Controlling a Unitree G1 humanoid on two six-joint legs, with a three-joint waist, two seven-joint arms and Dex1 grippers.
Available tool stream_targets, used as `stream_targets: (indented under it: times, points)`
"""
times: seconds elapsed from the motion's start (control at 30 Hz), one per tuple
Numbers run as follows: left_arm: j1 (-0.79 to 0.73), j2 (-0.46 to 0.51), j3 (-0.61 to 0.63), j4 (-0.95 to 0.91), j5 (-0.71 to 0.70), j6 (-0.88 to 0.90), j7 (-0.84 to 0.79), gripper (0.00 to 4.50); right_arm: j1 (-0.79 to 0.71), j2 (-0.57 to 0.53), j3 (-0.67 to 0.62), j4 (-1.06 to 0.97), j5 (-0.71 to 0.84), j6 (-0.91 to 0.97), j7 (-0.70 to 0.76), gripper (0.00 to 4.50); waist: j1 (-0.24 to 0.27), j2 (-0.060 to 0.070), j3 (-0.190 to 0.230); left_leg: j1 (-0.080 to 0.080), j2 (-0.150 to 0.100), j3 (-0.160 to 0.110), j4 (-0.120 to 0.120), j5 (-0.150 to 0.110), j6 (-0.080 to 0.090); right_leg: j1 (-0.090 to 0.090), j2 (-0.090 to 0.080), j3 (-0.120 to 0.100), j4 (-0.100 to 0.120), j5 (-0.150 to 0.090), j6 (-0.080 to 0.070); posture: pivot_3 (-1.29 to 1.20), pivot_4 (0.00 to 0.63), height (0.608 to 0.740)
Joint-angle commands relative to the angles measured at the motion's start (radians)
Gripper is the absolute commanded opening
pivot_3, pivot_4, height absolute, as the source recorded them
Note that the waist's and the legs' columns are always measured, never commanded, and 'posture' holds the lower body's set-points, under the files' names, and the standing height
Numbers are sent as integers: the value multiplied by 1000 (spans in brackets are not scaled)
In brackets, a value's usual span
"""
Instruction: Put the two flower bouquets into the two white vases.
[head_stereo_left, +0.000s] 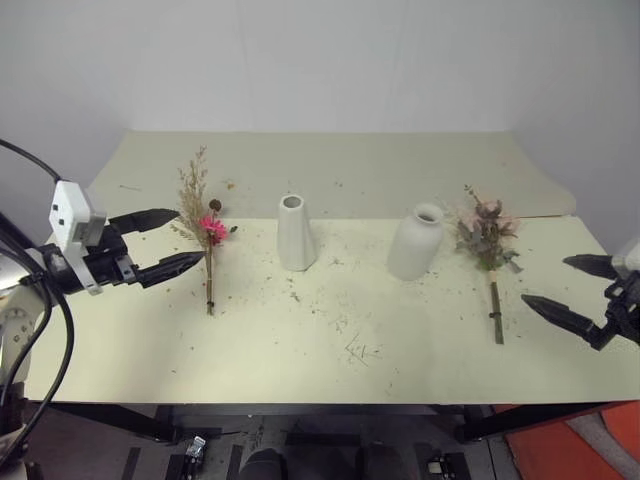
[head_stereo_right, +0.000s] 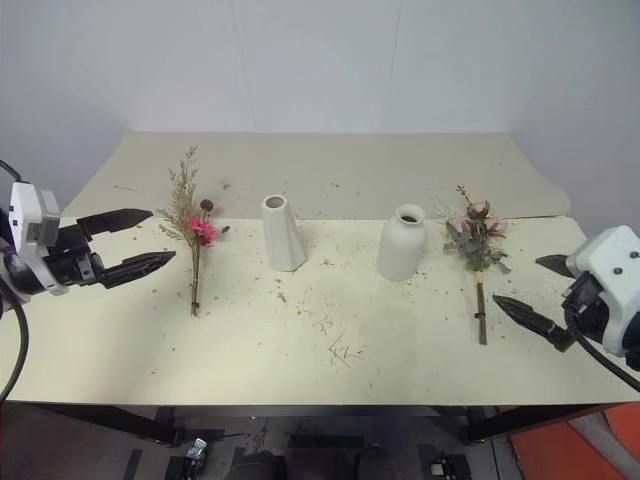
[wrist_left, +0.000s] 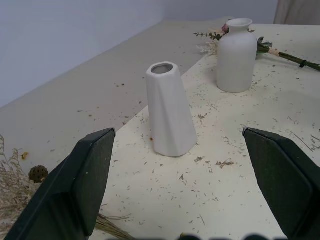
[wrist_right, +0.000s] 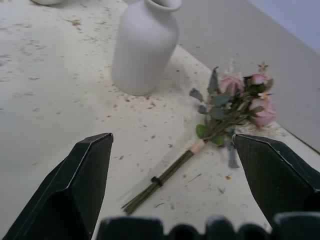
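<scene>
Pre-grasp: both bouquets flat on the table (head_stereo_left: 300, 370), vases empty. My left gripper (head_stereo_left: 165, 243) and right gripper (head_stereo_left: 563, 287) gape wide, holding nothing. Next: drop onto pink-rose bunch (head_stereo_left: 204, 232) stems.

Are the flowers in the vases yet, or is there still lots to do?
Not yet, nothing is finished. Both bouquets lie flat on the table: the pink daisy bunch beside the slim vase, the pink rose bunch beside the round vase. Both vases stand empty. The left gripper and right gripper are open, each near its bunch, holding nothing. All of the picking up and putting in is left.
</scene>
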Motion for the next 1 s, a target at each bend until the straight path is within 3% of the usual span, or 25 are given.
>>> stream_targets:
  times: [0.03, 0.3, 0.43, 0.6, 0.83, 1.0]
  points:
    - [5, 3, 51, -26, -10, -14, 16, 4444, -36, -22, -1, -19, -9, -22, -22, 4500, 1, 0, 0, 0, 0, 0, 0, 0, 0, 0, 0, 0, 0, 0, 0, 0, 150, 740]
    - [5, -12, 55, -33, -31, -18, 9, 4444, -33, -39, 20, 11, -25, -3, -22, 4500, 4, 0, 0, 0, 0, 0, 0, 0, 0, 0, 0, 0, 0, 0, 0, 0, 150, 740]
    - [-47, -16, 10, -8, -15, -30, -2, 4444, -89, -94, 105, 62, -37, 92, -69, 4500, 1, 0, 0, 0, 0, 0, 0, 0, 0, 0, 0, 0, 0, 0, 0, 0, 150, 740]
    - [-191, -96, -125, -22, -15, -23, -24, 4444, -393, -94, 323, 239, 13, 341, -157, 4500, 0, 0, 0, 1, 0, 0, 1, 0, 0, 1, 0, 0, 0, 2, -1, 0, 150, 740]
    - [-344, -250, -309, -22, 17, -13, -29, 4444, -837, 79, 617, 684, -130, 447, -331, 4500, -7, 0, 0, -4, -1, 0, 2, 0, 0, -3, 1, 2, -1, 2, -1, 0, 150, 740]
    - [-356, -285, -364, -32, 39, -16, -44, 4444, -997, 160, 719, 933, -209, 429, -370, 4500, -6, 3, -2, -16, -1, 0, 3, 1, 0, -16, 1, 3, 3, 3, -1, 0, 150, 740]
